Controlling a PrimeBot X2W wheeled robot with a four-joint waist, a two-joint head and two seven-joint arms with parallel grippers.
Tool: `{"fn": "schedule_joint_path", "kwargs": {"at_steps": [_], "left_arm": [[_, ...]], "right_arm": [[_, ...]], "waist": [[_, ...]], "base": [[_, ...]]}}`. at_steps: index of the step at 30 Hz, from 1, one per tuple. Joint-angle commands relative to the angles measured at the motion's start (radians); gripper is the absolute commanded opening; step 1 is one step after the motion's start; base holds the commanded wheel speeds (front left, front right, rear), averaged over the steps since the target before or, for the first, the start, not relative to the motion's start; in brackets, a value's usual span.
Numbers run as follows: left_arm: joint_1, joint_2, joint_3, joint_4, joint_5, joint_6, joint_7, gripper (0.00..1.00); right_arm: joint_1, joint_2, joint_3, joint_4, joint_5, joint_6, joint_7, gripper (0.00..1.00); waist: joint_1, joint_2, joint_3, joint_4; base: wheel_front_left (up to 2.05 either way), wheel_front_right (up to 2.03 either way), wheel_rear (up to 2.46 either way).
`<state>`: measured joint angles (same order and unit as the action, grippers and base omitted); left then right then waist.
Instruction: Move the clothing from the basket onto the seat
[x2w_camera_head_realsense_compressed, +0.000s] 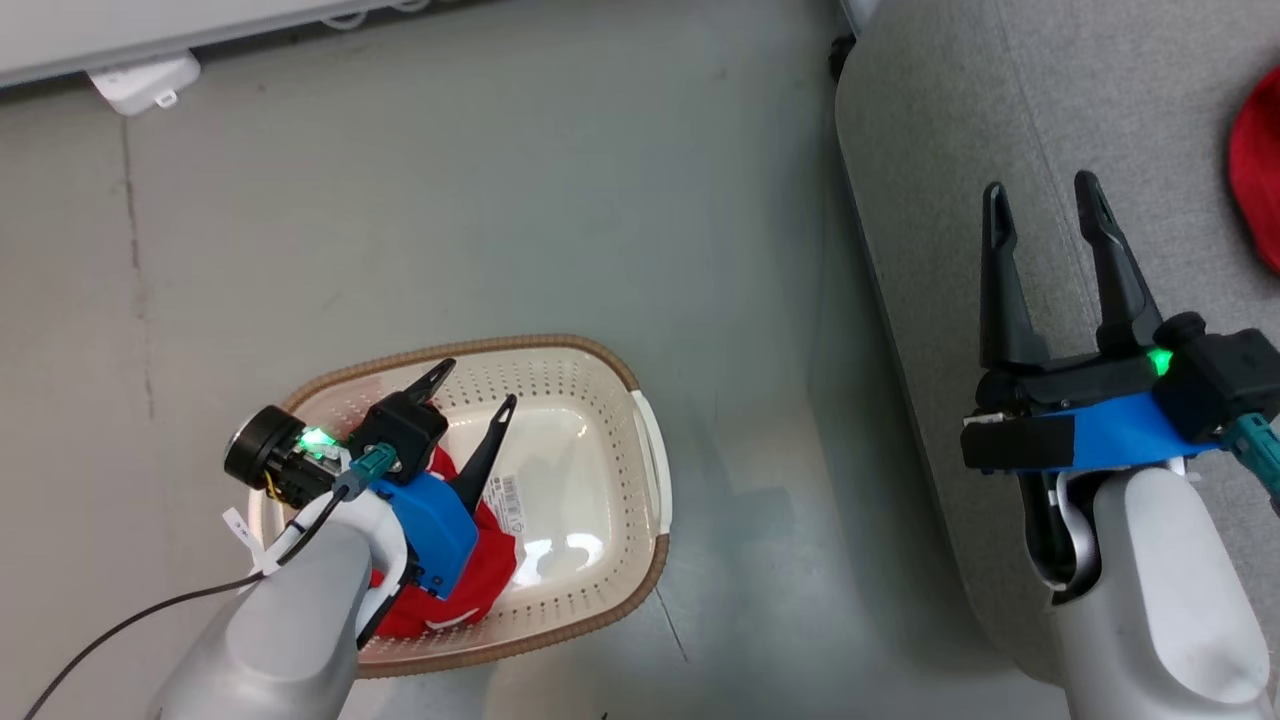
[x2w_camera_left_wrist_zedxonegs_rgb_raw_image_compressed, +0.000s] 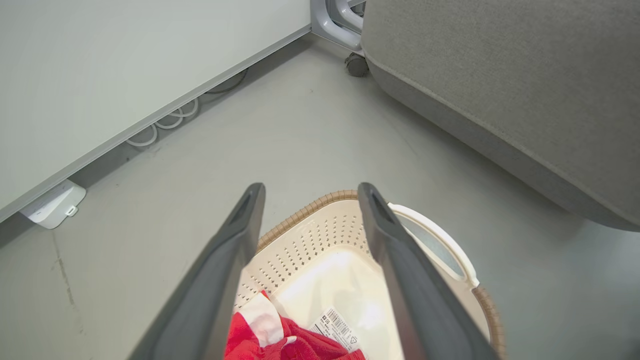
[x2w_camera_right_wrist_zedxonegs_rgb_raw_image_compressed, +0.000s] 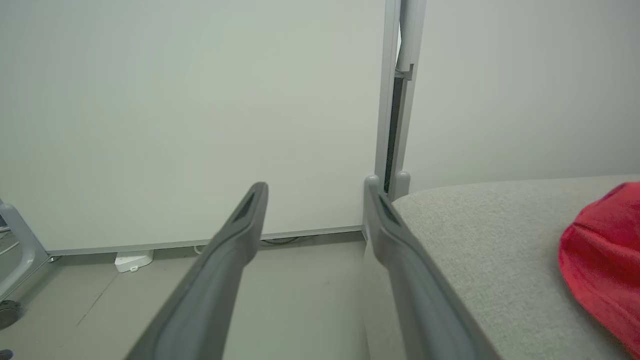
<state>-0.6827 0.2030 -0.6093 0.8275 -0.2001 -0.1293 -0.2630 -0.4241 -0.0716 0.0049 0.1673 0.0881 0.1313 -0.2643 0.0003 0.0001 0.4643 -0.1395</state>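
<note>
1. Clothing (x2w_camera_head_realsense_compressed: 490, 575) left to move is one red garment, bunched at the near end of the basket (x2w_camera_head_realsense_compressed: 600, 410), with a white printed label (x2w_camera_head_realsense_compressed: 507, 500) showing just beside it.
2. A second red garment (x2w_camera_head_realsense_compressed: 1262, 170) already lies on the seat (x2w_camera_head_realsense_compressed: 950, 150), at the far right of the head view, so the task looks about half done.
3. The basket stands on the grey floor (x2w_camera_head_realsense_compressed: 500, 200), left of the seat and apart from it.
4. The left gripper (x2w_camera_head_realsense_compressed: 478, 383) hangs over the garment in the basket, its fingers spread wide and holding nothing. In the left wrist view the red cloth shows low between them, and whether they touch it cannot be told.
5. The right gripper (x2w_camera_head_realsense_compressed: 1040, 187) is over the seat's left edge, fingers equally wide and empty, well apart from the garment lying there.
6. The step in hand appears to be the left arm's reach for the last garment.
7. The next move likely calls for tipping the fingers down into the bunch and closing on a thick fold rather than the label or the perforated wall. The cloth would then need lifting clear of the woven rim before it is carried rightward to the seat.
8. The basket looks light, so a snagged fold could drag it along.
</note>
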Motion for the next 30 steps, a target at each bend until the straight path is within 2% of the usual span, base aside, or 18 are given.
{"fn": "schedule_joint_path", "kwargs": {"at_steps": [1, 11, 19, 30], "left_arm": [[-0.029, 0.012, -0.027, 0.023, -0.009, -0.001, -0.003, 1.00], [-0.165, 0.043, -0.275, 0.206, -0.065, -0.001, 0.004, 1.00], [-0.243, 0.057, -0.453, 0.302, -0.112, 0.000, 0.040, 1.00], [-0.323, 0.090, -0.621, 0.374, -0.181, 0.000, 0.148, 1.00]], "right_arm": [[-0.031, 0.002, 0.002, -0.008, -0.003, -0.001, 0.000, 1.00], [-0.125, 0.010, 0.019, -0.037, -0.013, -0.001, 0.000, 1.00], [-0.201, 0.012, 0.037, -0.056, -0.023, -0.001, 0.000, 1.00], [-0.265, 0.017, 0.045, -0.097, -0.025, -0.001, 0.000, 1.00]], "waist": [[-0.0003, -0.0001, 0.071, -0.024], [-0.0003, -0.0001, 0.229, -0.050], [-0.0003, -0.0001, 0.338, -0.060], [-0.0003, -0.0001, 0.465, -0.073]], "base": [[0.00, 0.00, 0.00], [0.00, 0.00, 0.00], [0.00, 0.00, 0.00], [0.00, 0.00, 0.00]]}}
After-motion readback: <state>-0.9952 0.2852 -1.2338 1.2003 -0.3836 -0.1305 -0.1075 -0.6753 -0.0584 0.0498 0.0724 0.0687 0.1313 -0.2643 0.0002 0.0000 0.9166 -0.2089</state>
